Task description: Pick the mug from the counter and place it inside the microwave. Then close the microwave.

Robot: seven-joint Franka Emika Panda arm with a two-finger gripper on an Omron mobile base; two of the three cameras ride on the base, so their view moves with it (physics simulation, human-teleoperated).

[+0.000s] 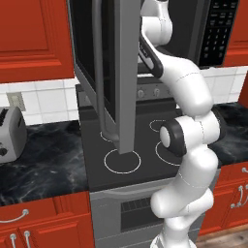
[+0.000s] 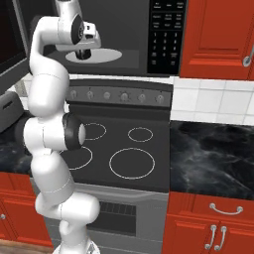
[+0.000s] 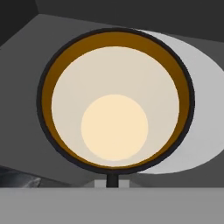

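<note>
The robot arm is reaching up high into the open microwave (image 2: 124, 34), which is hanging above the black stovetop (image 2: 124, 149). The claw (image 2: 83, 52) is sitting inside the microwave, over the white round plate (image 2: 106, 57).

The mug (image 2: 83, 53) is in the microwave too. In the right base view it is showing as a small dark shape right under the hand, standing upright on the plate or just above it; I cannot tell if it is touching. In the hand view the camera is looking straight down into the mug (image 3: 114, 103): a dark round rim, a brown inner wall and a cream bottom. The white plate (image 3: 199, 113) is peeking out on the right side behind it. The thin dark handle (image 3: 111, 178) is sticking out at the mug's near rim. The claw is squeezed together, pinching the handle of the mug.

The microwave door (image 1: 114, 68) is swinging wide open toward the left, with its long steel bar handle (image 1: 99, 72) standing up and down. The keypad (image 2: 167, 34) with white buttons is sitting on the right side of the microwave.

Down below, the black marble bench (image 2: 211, 149) is lying to the right of the stovetop. More bench (image 1: 41, 160) is lying to the left, and a silver toaster (image 1: 12, 133) is standing at its far left. Red cabinets (image 2: 213, 223) are sitting under the bench.
</note>
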